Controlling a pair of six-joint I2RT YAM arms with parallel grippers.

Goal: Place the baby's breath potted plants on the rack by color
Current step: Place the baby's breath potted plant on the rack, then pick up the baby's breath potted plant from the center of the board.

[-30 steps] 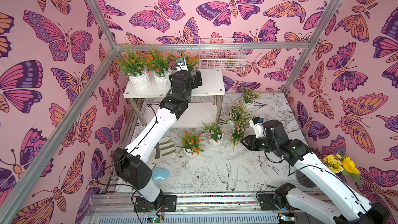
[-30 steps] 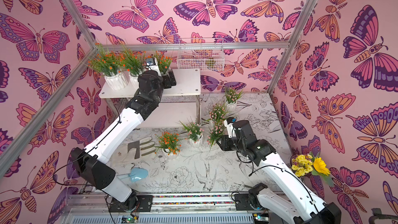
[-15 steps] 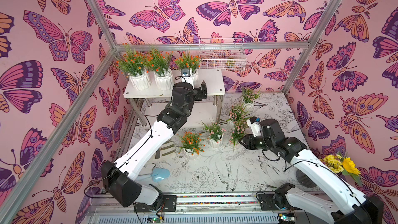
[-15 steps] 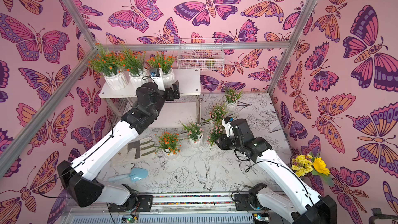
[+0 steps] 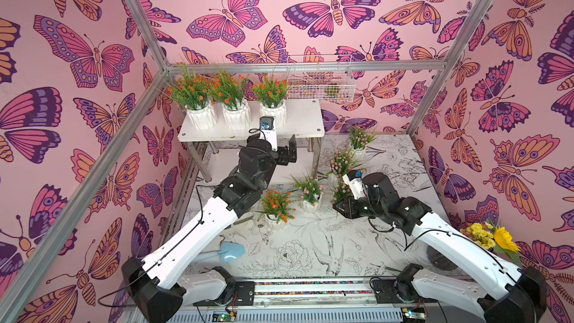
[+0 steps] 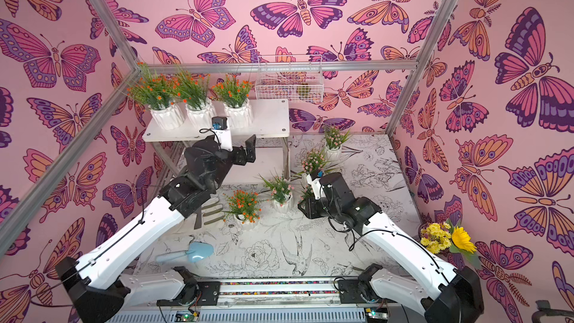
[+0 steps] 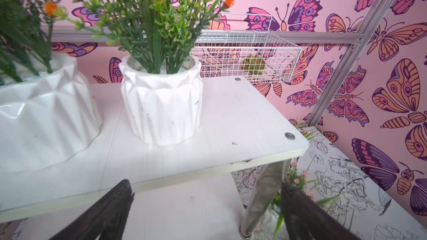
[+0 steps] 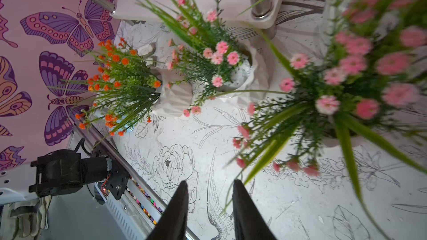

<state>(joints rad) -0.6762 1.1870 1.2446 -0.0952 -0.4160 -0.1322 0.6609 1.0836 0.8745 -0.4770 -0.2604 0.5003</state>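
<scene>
Three orange baby's breath potted plants (image 5: 231, 88) stand in a row on the rack's (image 5: 304, 119) top shelf. My left gripper (image 5: 289, 153) hangs open and empty just in front of that shelf, below its edge; in the left wrist view its gripper (image 7: 205, 184) faces the nearest orange pot (image 7: 161, 102). A fourth orange plant (image 5: 276, 206) and several pink plants (image 5: 310, 187) stand on the table. My right gripper (image 5: 337, 206) hovers beside a pink plant (image 8: 335, 77), fingers (image 8: 180, 204) narrowly apart, only a grass blade between them.
A white wire basket (image 5: 320, 79) hangs on the back wall beside the rack. A blue trowel (image 5: 228, 251) and a gardening glove (image 6: 211, 212) lie at the table's left. A sunflower bunch (image 5: 497, 237) stands at the right edge.
My left gripper has drawn back off the top shelf, leaving the third orange plant standing. My right arm has shifted slightly left toward the pink plants.
</scene>
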